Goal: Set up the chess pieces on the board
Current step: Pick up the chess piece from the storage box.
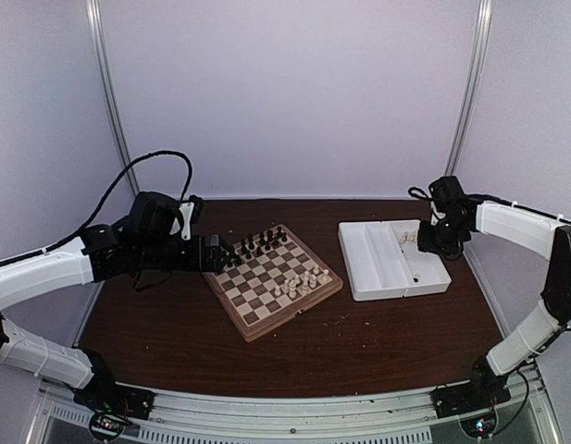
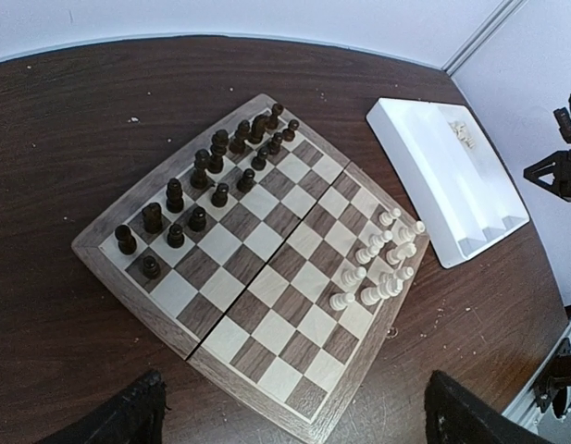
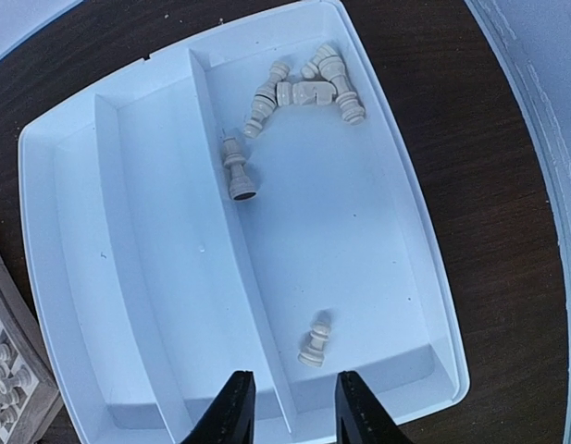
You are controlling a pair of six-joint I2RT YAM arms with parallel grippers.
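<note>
Over the dark brown table top [image 1: 387, 342], the square checkered wooden chessboard with its pale rim [image 1: 299, 313] sits ahead of the slanted left gripper [image 2: 294, 421], whose jaws are spread wide with nothing in them. The white plastic divided tray [image 3: 359, 231] lies under the right gripper [image 3: 290, 412], whose jaws are only narrowly parted and empty, straddling the tray's divider wall. Some tiny cream-white chess pieces [image 2: 382, 264] stand on the board's side away from the dark brown-black figures [image 2: 206, 180]. The rest are in the tray: one [image 3: 315, 344] just ahead of the right gripper, a tangled heap [image 3: 308, 88] at the far end. I'd worry that a finger catches the divider going down, or that so narrow a gap knocks a piece aside. The bare floor between the lone piece and the heap offers room; the tray walls hem in the sides.
</note>
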